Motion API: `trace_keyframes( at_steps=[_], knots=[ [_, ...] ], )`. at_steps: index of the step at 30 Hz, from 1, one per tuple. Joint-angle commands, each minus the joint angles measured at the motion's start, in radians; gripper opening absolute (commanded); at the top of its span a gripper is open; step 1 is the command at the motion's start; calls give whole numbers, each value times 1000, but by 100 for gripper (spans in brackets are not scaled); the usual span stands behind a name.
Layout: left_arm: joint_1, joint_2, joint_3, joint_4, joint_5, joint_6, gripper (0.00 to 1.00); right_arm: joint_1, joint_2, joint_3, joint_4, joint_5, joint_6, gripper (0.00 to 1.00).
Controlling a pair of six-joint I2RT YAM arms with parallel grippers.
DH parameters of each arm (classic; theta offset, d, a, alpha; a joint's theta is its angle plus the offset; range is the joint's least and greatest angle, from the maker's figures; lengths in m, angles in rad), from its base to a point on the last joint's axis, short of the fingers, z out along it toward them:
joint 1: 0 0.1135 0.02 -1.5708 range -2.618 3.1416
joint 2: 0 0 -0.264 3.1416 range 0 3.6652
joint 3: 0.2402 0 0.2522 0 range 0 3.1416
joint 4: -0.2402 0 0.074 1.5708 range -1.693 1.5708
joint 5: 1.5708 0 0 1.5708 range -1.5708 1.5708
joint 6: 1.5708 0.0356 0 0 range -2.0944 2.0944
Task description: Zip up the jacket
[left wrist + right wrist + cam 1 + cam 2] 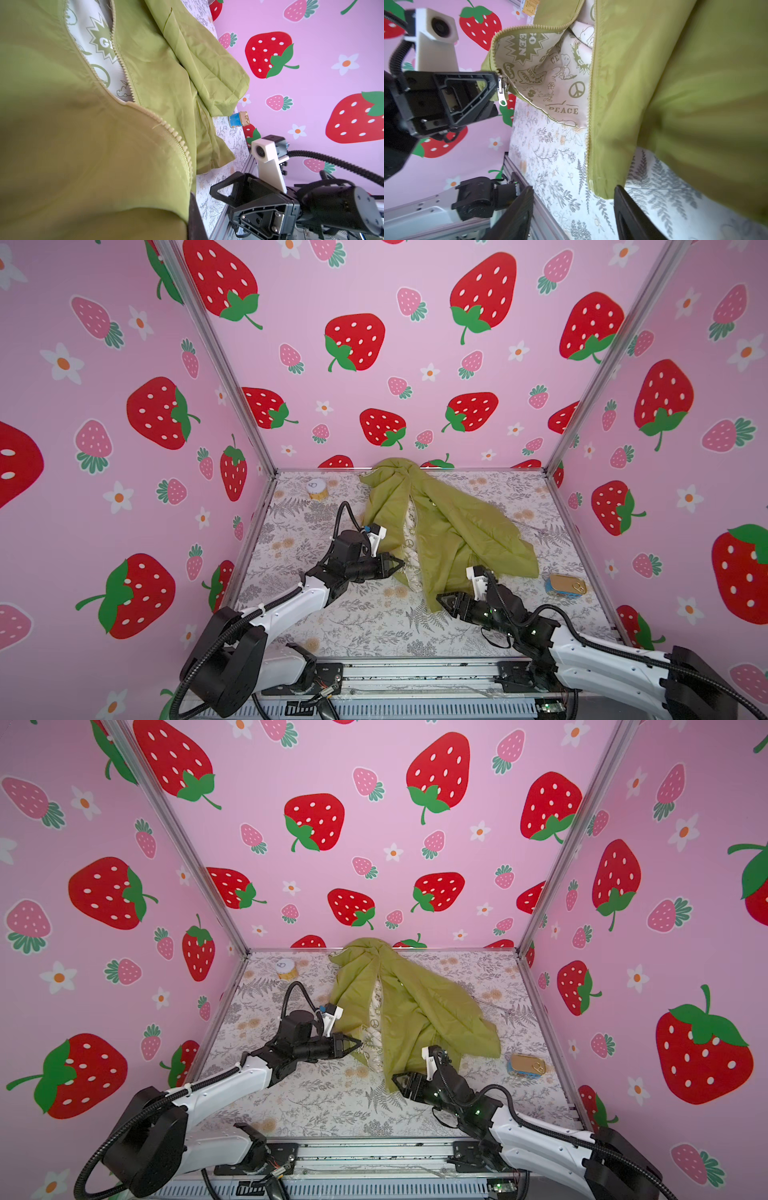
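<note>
Thin olive-green hooded jacket [457, 531] looks limp: left gripper [400, 564] pinches hem beside silver zipper pull [502, 91]; right gripper [443, 603], spread, should take opposite hem corner.

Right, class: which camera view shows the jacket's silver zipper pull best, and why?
The right wrist view: the zipper pull hangs sharp and close beside the left gripper. In both top views it is only a tiny speck; the left wrist view shows zipper teeth but no pull.
</note>
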Motion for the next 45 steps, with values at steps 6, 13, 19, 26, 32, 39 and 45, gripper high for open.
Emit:
trace_keyframes(
  at_steps=[6, 13, 19, 26, 32, 39, 45],
  knots=[
    [-6, -33, -75, 121, -38, -68, 0, 126, 141, -55, 251, 150, 228, 67],
    [-7, -69, -110, 132, -50, -80, 0, 156, 225, -95, 353, 196, 279, 68],
    [-14, -80, -122, 138, -53, -88, 0, 159, 300, -111, 464, 192, 291, 68],
    [-23, -78, -123, 145, -59, -97, 0, 155, 394, -113, 552, 217, 284, 68],
    [-29, -68, -118, 146, -59, -99, 0, 118, 443, -95, 570, 188, 233, 64],
    [-34, -64, -116, 146, -64, -102, 0, 38, 475, -88, 612, 61, 129, 61],
    [-37, -60, -116, 141, -69, -103, 0, -2, 520, -56, 632, -62, 59, 61]
  ],
)
